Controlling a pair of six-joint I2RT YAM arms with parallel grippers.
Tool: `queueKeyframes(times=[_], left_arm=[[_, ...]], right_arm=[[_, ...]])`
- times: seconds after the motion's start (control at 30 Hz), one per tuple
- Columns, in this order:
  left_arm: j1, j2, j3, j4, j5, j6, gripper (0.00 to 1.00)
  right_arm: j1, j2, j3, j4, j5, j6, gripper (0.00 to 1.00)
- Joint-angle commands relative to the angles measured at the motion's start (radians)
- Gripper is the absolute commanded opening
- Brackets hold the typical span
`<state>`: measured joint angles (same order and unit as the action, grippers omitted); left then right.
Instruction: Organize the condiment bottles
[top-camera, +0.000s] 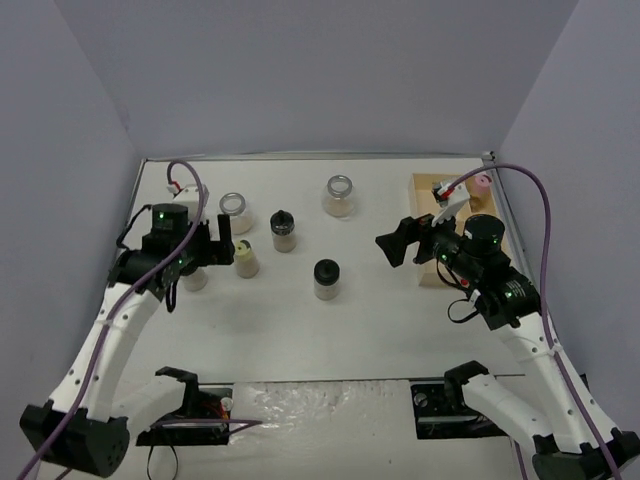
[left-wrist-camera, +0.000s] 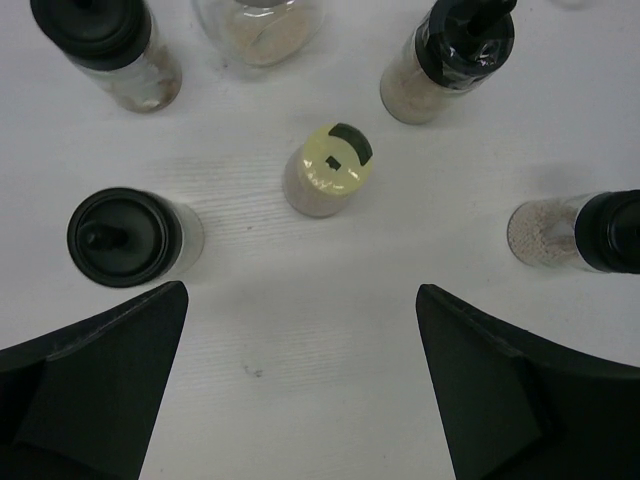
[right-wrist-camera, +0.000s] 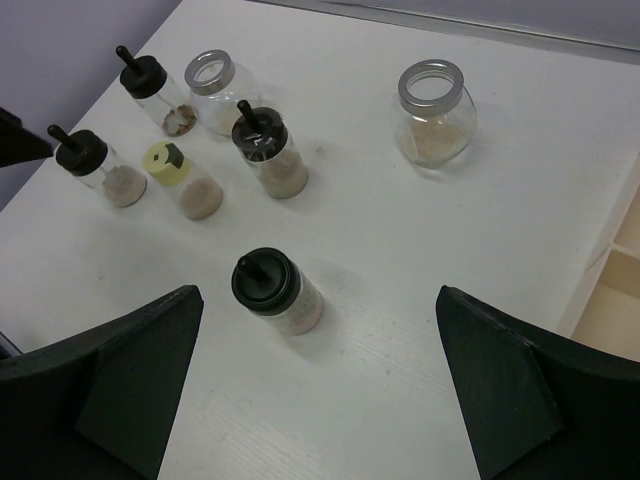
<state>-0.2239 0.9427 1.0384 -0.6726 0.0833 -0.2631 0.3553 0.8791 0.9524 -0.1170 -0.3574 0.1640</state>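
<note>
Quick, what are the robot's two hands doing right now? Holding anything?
Left gripper: open, holding nothing.
Right gripper: open, holding nothing.

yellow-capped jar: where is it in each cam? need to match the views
Top external: yellow-capped jar left of centre, near the left arm.
Left wrist: yellow-capped jar mid-frame, slightly above centre.
Right wrist: yellow-capped jar on the left, upper half.
Shared landmark: the silver-rimmed jar just beyond it in all three, cut by the top edge in left wrist.
</note>
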Motion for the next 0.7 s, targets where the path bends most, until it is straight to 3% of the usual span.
queueKeyframes(times=[0.0,0.47,0.67], left_arm=[[-0.031,0.151,0.091,0.103,0.020,0.015,0.95],[-0.097,0.489,0.187,0.163,-0.074,0.027,0.93],[-0.101,0.577,0.212,0.171,-0.074,0.029,0.83]], right_arm=[[0.004,-0.138,-0.026,0.011,-0.021,0.031,1.00],[0.004,-0.287,-0.100,-0.047,-0.069,0.054,1.00],[0.004,-0.321,-0.109,-0.086,-0.056,0.043,1.00]])
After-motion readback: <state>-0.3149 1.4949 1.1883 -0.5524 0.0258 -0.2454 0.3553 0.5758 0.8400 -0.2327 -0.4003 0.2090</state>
